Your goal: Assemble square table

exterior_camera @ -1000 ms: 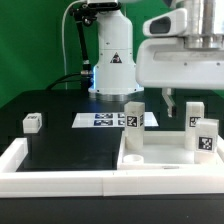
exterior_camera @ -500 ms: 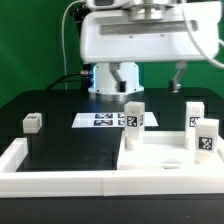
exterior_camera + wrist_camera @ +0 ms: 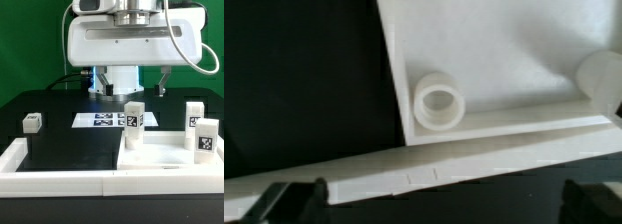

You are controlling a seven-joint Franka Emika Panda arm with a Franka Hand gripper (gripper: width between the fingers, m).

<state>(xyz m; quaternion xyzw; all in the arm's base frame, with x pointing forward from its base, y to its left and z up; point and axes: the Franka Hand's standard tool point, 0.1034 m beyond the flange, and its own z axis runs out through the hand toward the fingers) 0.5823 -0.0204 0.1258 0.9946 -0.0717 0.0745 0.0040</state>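
Arm: large white Franka arm housing (image 3: 125, 45) fills the upper part of the exterior view, above the table parts
Border wall: long white U-shaped wall (image 3: 50, 170) runs along the near edge of the black tabletop (image 3: 55, 105)
Tabletop slab: large white plastic square slab (image 3: 160, 160) lies flat at the exterior view's right, against the wall; a round corner socket (image 3: 439, 100) shows in the wrist view
Marker board: thin flat white sheet (image 3: 105, 120) with printed black-white tags, behind the slab
Legs: three small white tagged blocks (image 3: 134, 124) (image 3: 193, 114) (image 3: 205, 136) stand upright on the slab; a fourth (image 3: 32, 122) sits well apart at the exterior view's left
Gripper: two dark fingers (image 3: 132, 88) hang wide apart, holding nothing
Writing: only tag patterns, no readable text
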